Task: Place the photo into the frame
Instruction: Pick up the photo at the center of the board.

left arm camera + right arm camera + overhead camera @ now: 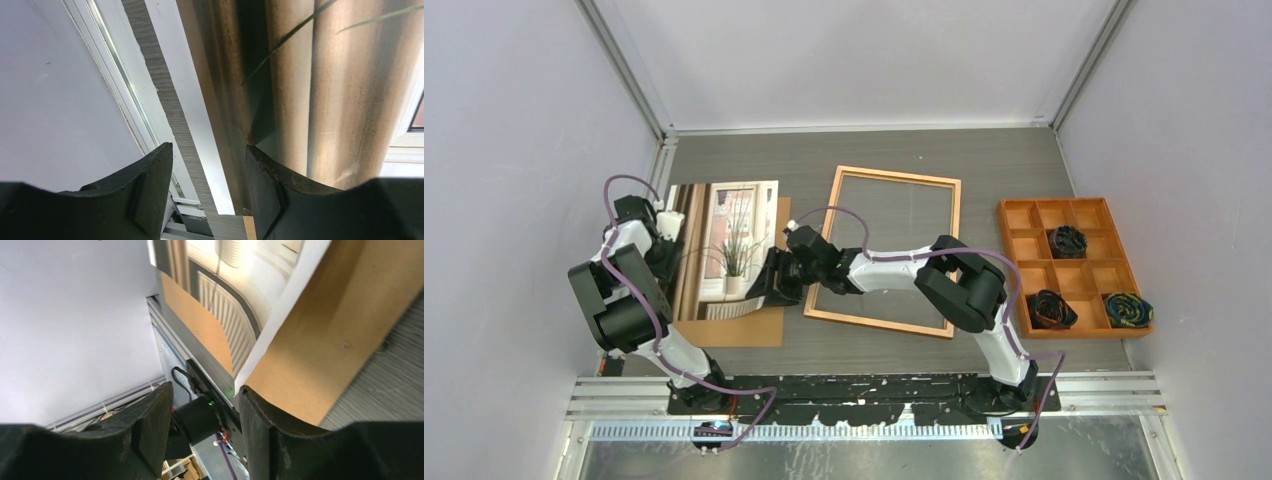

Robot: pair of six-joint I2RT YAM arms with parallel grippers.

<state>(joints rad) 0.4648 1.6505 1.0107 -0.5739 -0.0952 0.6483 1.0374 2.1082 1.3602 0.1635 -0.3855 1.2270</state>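
At the near left of the desk [844, 150], nothing framed yet. Shows the photo [724, 250] picture side up on the brown backing board [759, 330], wholly outside the frame [894, 176]. Meets its near right corner with the right fingers [270, 430], roughly half open and clamped on nothing; looks bowed up off the board there. Farther back, hangs the left fingers [150, 185] over its left edge, likewise about half open, gripping nothing that can be made out. To the right, leaves the frame flat on the desk, glass bare, nothing inside its border. Reads as an early stage, by judgement. Leaves nearly everything to do: pinch the photo, lift it off the board, carry it right, lay it within the border.
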